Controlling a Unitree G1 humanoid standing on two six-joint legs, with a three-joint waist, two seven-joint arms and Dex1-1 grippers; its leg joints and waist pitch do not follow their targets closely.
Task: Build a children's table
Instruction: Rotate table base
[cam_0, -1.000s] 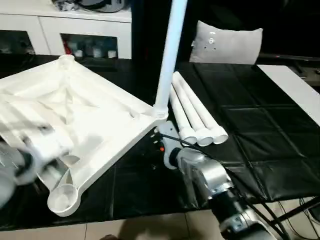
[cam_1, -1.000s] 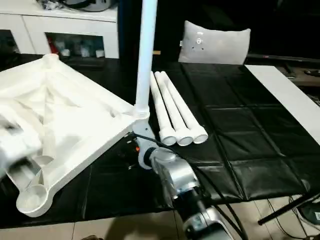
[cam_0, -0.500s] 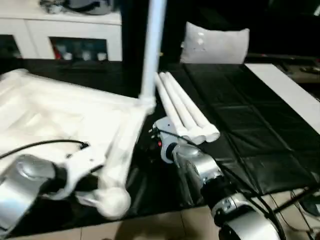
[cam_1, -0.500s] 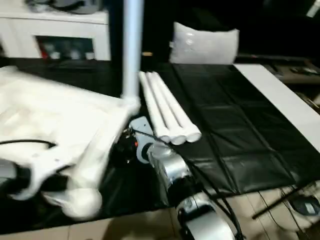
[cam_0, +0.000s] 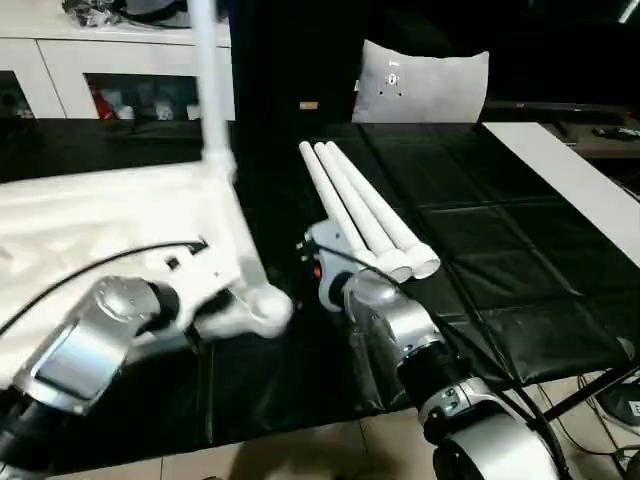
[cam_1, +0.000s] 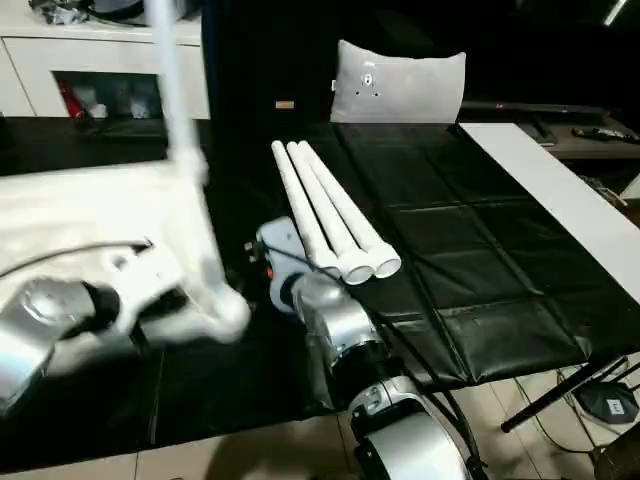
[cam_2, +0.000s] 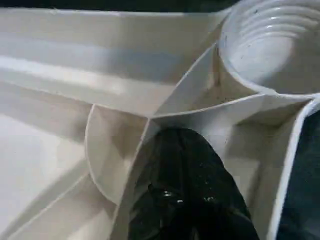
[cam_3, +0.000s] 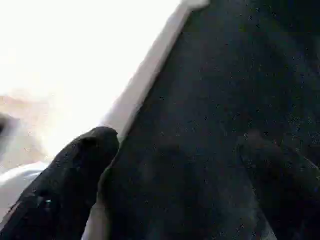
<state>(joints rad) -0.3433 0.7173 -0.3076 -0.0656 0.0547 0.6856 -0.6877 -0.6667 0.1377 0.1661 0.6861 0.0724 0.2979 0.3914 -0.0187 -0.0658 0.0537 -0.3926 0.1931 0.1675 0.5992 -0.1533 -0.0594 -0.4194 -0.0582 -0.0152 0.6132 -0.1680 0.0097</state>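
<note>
Black mat (cam_0: 500, 260), table top (cam_0: 90, 225) underside up, one leg (cam_0: 210, 90) upright.
Left gripper (cam_2: 185, 185) clamps a rib; right gripper (cam_3: 175, 165) open, empty; three legs (cam_0: 365, 215) lie pointing away.

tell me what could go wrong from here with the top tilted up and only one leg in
1. The table top sits close to the near edge of the black surface, so its corner socket might slide over the edge.
2. The leg already fitted stands tall from a far corner; swinging the top could lever it loose or tip the whole piece.
3. The three loose legs lie beside the right arm; a bump there could roll them.
</note>
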